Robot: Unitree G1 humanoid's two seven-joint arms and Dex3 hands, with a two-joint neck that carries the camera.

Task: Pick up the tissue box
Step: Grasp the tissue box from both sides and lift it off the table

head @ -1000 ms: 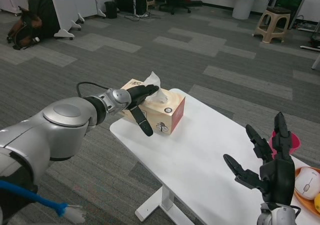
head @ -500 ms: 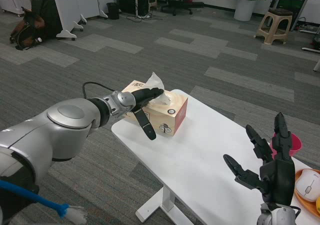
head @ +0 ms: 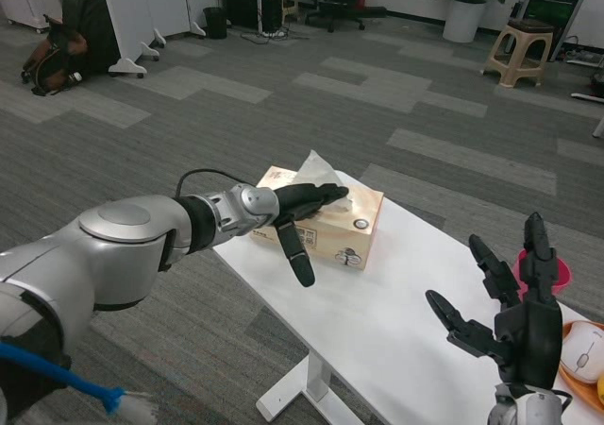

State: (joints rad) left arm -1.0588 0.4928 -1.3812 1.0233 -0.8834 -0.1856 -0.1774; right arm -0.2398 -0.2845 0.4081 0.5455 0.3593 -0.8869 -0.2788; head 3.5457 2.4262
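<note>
— At the bench's (head: 396, 293) far corner sits the tissue box (head: 330, 229); left hand (head: 300, 215) spans its top and side, likely clasping it.
— To lift it, I'd guess. Right hand (head: 514, 312) waits near, fingers spread, empty.
</note>
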